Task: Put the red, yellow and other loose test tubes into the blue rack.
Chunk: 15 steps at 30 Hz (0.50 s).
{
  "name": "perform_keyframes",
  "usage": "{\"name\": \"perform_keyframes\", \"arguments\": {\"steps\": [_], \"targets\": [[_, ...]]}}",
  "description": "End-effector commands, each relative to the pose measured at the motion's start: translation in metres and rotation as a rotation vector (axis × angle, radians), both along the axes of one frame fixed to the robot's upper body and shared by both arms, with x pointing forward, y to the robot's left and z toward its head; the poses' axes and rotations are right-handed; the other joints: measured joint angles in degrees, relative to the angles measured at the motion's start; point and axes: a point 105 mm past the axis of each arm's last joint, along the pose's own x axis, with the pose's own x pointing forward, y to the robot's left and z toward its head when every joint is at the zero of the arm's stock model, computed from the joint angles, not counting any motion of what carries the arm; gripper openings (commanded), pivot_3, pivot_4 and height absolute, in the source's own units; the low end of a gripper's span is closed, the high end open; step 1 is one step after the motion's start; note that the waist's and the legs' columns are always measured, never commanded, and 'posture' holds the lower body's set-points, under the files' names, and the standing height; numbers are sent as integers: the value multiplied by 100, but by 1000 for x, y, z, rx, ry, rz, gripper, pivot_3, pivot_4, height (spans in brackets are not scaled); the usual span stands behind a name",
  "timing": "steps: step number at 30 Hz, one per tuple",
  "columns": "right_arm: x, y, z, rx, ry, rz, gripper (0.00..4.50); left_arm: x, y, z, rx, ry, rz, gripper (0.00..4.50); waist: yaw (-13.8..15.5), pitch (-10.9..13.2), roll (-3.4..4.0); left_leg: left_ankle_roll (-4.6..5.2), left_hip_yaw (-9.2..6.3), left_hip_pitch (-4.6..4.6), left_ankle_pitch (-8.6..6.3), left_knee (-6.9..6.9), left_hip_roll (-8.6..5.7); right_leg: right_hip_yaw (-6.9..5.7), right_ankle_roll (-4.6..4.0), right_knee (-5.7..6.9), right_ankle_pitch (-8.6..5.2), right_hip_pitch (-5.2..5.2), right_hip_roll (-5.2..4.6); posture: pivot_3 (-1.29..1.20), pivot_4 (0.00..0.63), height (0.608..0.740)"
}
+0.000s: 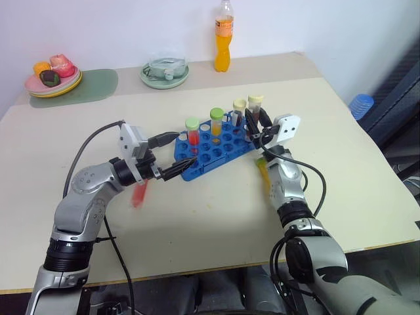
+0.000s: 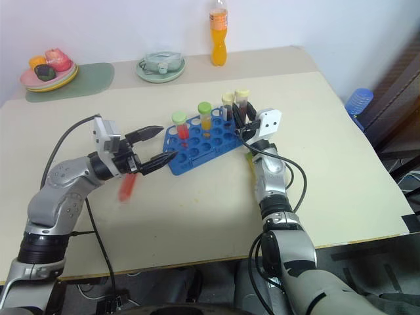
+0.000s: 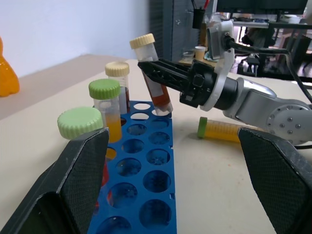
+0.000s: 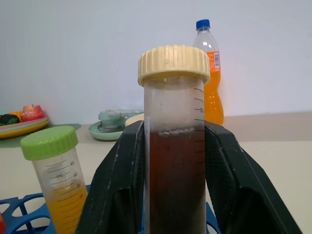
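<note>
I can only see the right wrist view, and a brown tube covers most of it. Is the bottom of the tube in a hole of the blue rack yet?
Observer: Not properly. The brown tube leans over, with its tip at a hole at the far end of the blue rack.
Operator: Are there any tubes lying on the table?
Observer: Yes. A yellow tube with a green cap lies on its side on the table, beside the rack and under your right arm.
Operator: What is my other hand doing?
Observer: The left gripper is open and holds nothing. It sits at the near end of the rack.
</note>
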Motion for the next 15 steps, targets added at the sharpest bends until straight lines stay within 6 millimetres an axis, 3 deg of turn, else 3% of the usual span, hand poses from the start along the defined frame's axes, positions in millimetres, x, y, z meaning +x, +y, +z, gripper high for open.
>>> {"name": "perform_keyframes", "arguments": {"steps": [1,9,15], "targets": [[-6,-2,-4,38,-17,-15,1659,-4,-2,15,-14,-64,-14,4319,-10,-2,0,0,0,1,0,0,0,0,0,0,0,1,0,0,150,740],[-7,-6,-9,37,-10,-48,1659,-3,-6,15,-24,-62,-21,4319,-100,-3,0,0,-4,4,0,0,0,-1,0,2,0,4,0,0,150,740],[-9,-19,14,13,-81,-76,1659,-3,-7,14,-32,-57,-23,4319,-94,-3,1,0,-6,1,0,1,-1,-1,0,2,0,4,0,0,150,740]]}}
